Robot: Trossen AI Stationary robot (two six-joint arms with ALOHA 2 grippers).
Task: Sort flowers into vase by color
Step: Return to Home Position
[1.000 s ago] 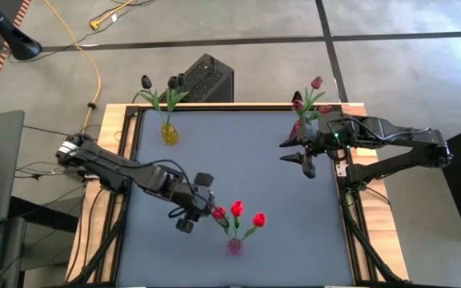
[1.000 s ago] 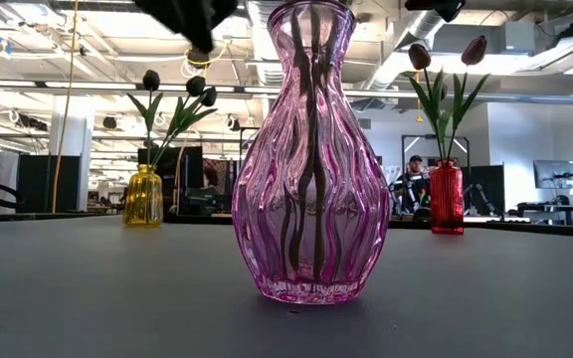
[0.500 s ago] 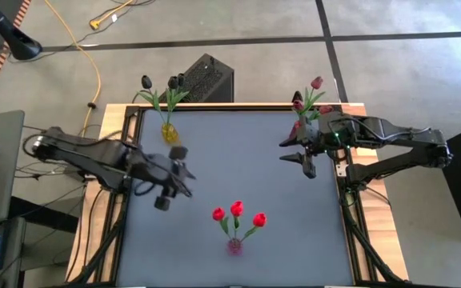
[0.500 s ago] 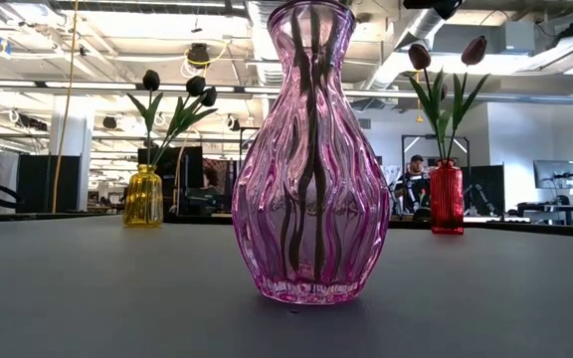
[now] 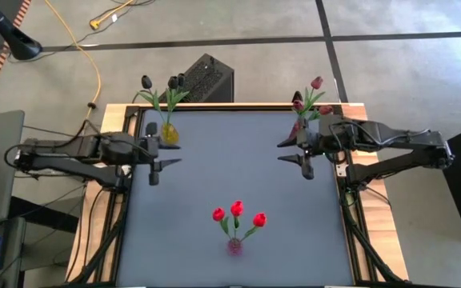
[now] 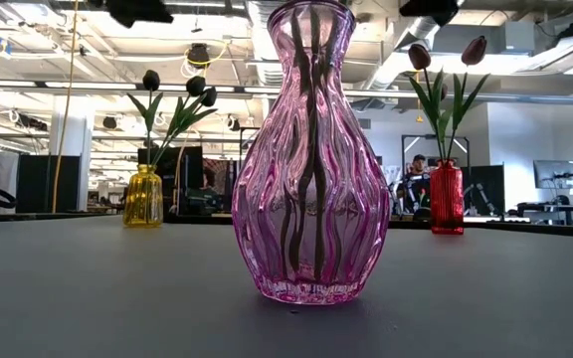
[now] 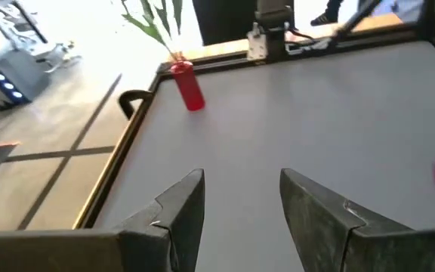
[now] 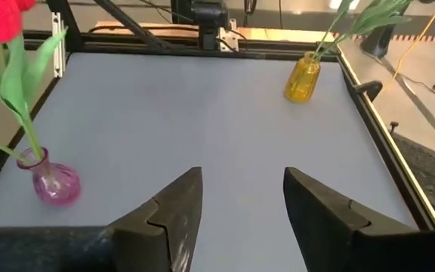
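Observation:
Three bright red flowers [image 5: 237, 211] stand with their stems in a pink vase [image 5: 234, 246] near the table's front edge. Near-black flowers [image 5: 174, 81] stand in a yellow vase [image 5: 169, 133] at the far left. Crimson flowers [image 5: 316, 82] rise from a red vase [image 7: 189, 85] at the far right. My left gripper [image 5: 163, 160] hovers open over the table's left edge, just in front of the yellow vase, with nothing between its fingers [image 7: 242, 204]. My right gripper [image 5: 286, 150] hovers open by the right edge near the red vase, also holding nothing [image 8: 240, 204].
The grey table top [image 5: 238, 168] has a raised wooden frame [image 5: 238, 105] around it. A black box [image 5: 206, 78] stands behind the far edge. The low view looks past the pink vase [image 6: 309, 159] into a room where a person [image 6: 415, 169] shows far off.
My left gripper has drawn away from the red flowers in the pink vase, going toward the table's left and far edges and rising, and has turned to point across the table toward the right. It stays open. The flowers and vases have not moved.

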